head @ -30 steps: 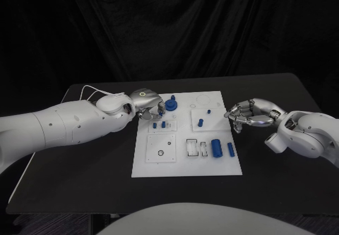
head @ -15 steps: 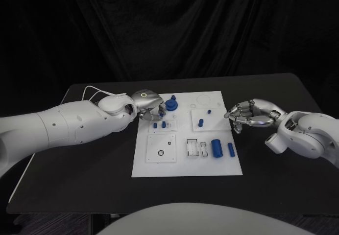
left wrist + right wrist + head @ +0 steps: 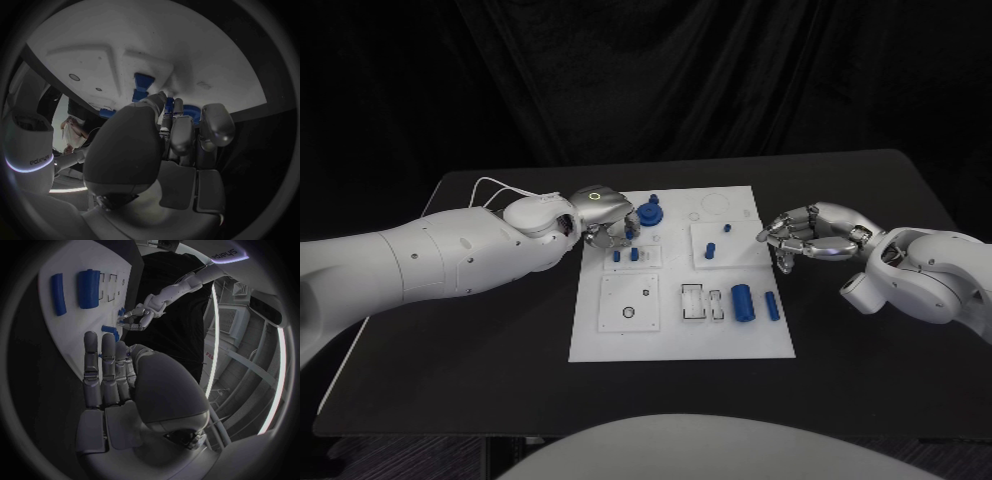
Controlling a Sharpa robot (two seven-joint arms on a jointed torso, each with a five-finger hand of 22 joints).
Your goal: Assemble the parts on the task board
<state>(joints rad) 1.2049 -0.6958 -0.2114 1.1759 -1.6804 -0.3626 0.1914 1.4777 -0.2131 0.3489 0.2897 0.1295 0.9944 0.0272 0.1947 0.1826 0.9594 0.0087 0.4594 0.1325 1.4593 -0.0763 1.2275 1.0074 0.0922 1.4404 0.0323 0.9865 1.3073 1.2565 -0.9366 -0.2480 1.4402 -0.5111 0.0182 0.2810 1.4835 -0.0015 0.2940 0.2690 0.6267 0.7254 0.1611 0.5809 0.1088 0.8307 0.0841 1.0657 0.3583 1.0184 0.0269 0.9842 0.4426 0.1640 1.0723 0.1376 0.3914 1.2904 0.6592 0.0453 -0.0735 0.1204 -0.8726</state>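
Left hand (image 3: 600, 212) sits over the board's (image 3: 682, 340) far left corner, fingers curled together w/ blue parts (image 3: 649, 212) just beside; grip unclear. Right hand (image 3: 808, 234) hovers off the board's right edge, fingers curled in, nothing held.

Pretty dim setup overall: the backdrop and the table (image 3: 459, 330) go almost fully black in the head view, so the white task board (image 3: 682, 340) and the white arms are what pop. Light seems to come from above, soft, with no hard shadows on the board. There's a small bright ring glowing on the left hand (image 3: 599, 210). The head view is reasonably sharp. Both wrist views are heavy fisheye: straight board edges bow, and the rim fades into a dark vignette. In the right wrist view bright light strips curve along one side and glare a bit. Up close, the right hand (image 3: 134, 390) looks soft and slightly out of focus.
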